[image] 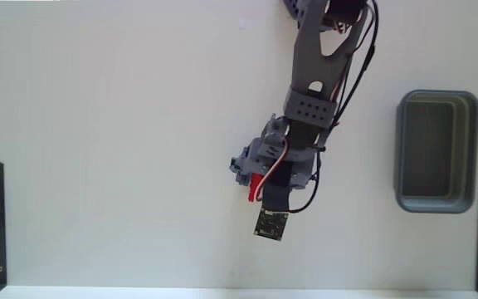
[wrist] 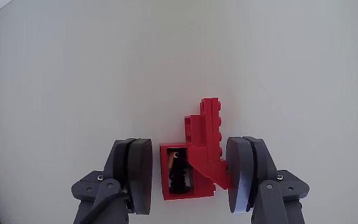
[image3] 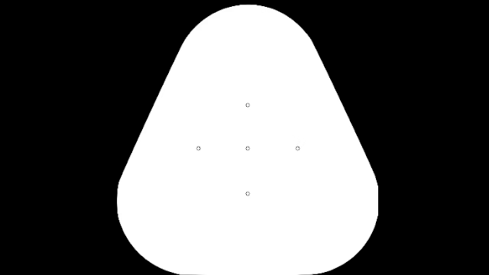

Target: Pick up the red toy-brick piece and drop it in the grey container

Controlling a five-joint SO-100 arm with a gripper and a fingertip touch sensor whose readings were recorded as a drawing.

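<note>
Tool [wrist: 189, 177] jaws parted around glossy stepped red toy-brick piece [wrist: 201, 152], right pad touching; bare matte white tabletop [image: 123, 149] between it and thick-rimmed grey container [image: 436, 151]

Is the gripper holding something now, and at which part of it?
Nothing is firmly held yet. The gripper is open around the red toy-brick piece; one finger touches its lower stepped end, the other stands apart.

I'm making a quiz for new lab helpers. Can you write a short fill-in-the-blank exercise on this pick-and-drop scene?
1. In the wrist view, the red toy-brick piece lies between the two ____ of the gripper.
2. The grey container holds ____ so far.
3. In the fixed view, the container sits near the table's ____ edge.

Missing words: fingers; nothing; right
</note>
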